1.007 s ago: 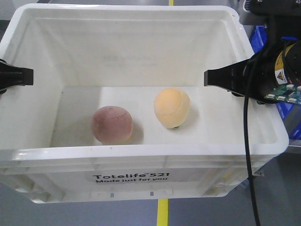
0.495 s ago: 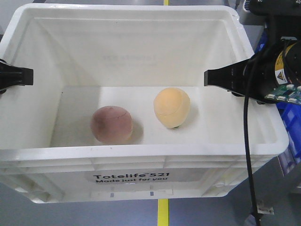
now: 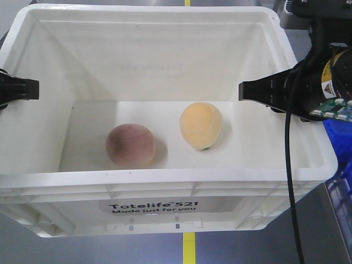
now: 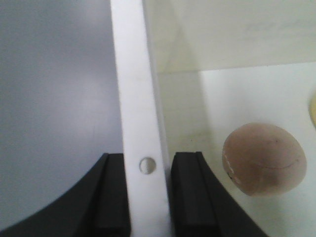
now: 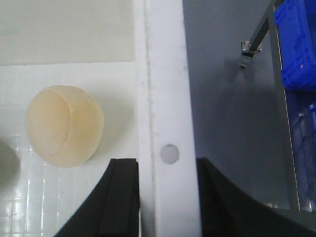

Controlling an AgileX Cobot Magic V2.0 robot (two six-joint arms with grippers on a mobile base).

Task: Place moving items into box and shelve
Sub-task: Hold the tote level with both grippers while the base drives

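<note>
Plush balls, two, both lay on the floor of the white box (image 3: 165, 181): pink ball (image 3: 130, 144) front left, yellow-orange ball (image 3: 201, 125) near it to the right, the two not touching.

Left claw (image 3: 27, 89) was clamped astride the box's left rim, one finger inside and one outside. Right claw (image 3: 248, 91) was clamped likewise on the right rim.

Change over the last second: box, balls and claws kept their places in the front view. The yellow floor line (image 3: 190, 247) slid leftward, and the blue bins (image 5: 296, 44) shifted lower in view behind the right claw.

Assessment: packing appeared complete. The box was probably being carried, with the base turning toward the shelf. Shelving was not yet done.
</note>
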